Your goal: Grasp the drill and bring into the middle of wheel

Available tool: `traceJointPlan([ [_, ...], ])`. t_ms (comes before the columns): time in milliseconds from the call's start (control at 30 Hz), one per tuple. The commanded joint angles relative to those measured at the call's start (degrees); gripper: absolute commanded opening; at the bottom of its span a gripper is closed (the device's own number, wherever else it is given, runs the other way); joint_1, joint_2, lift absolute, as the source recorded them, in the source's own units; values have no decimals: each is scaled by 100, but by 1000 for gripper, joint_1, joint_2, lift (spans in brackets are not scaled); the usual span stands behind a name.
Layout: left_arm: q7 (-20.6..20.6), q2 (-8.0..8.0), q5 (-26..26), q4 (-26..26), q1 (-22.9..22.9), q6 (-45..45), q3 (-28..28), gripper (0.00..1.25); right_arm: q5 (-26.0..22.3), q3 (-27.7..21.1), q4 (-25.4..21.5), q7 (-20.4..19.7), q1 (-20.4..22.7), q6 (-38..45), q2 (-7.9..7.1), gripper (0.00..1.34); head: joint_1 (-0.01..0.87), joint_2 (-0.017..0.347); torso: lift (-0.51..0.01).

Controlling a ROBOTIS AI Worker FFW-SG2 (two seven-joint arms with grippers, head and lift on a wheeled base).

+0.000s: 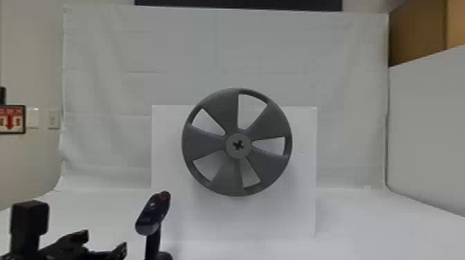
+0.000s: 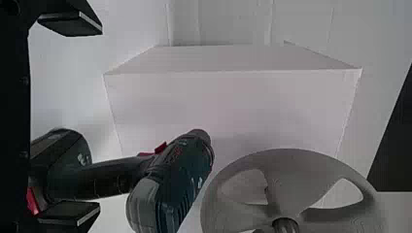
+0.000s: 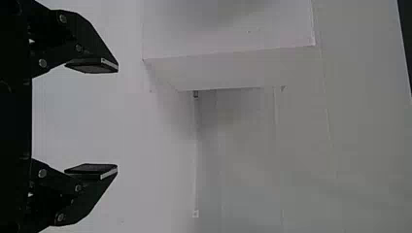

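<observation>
While the teal-and-black power drill (image 1: 152,215) stands at the lower left of the head view, nothing has hold of it. Just beside it, nearer that frame's lower left corner, is the left gripper (image 1: 103,240), its two flat black fingers spread wide with no object clamped in them. The right gripper (image 3: 117,119), also black, is parked in the right wrist view, its fingers well apart.

What would worry me is the nearer finger: the drill seems off to one side of the opening, so a straight push forward could bump its black battery base (image 2: 63,167) and topple it. Closing before the fingers are lined up might pinch just an edge, or nothing, and a skewed hold would let the heavy head swing on the way. Later, a crooked approach could scrape the grey spoked wheel (image 1: 211,138) instead of meeting its round middle hub (image 1: 238,145), at the centre of the frame before a white box (image 1: 294,214).

As for its pose, the drill looks upright on that base, handle running up and down. The long axis of its head slants in the head view from lower left to upper right, the chuck (image 2: 198,136) aimed away from the robot, roughly the wheel's way, though not squarely at the hub.
</observation>
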Motion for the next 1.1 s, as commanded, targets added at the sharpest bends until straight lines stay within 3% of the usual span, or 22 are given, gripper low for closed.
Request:
traceJointPlan([
  [0, -42, 53, -88, 66, -46, 29, 191, 1250, -11, -8, 0, 0, 4, 0, -6, 815, 0, 0, -406],
  [300, 125, 45, 0, 163, -46, 29, 516, 1250, -11, -43, 0, 0, 12, 0, 21, 815, 0, 0, -406],
  [767, 1821, 18, 132, -409, 104, 125, 174, 1250, -38, -61, 0, 0, 21, -8, 12, 815, 0, 0, -406],
  [1067, 1857, 9, 105, -496, 60, 240, 112, 1250, -38, -52, -8, 0, 21, 0, 3, 815, 0, 0, -406],
])
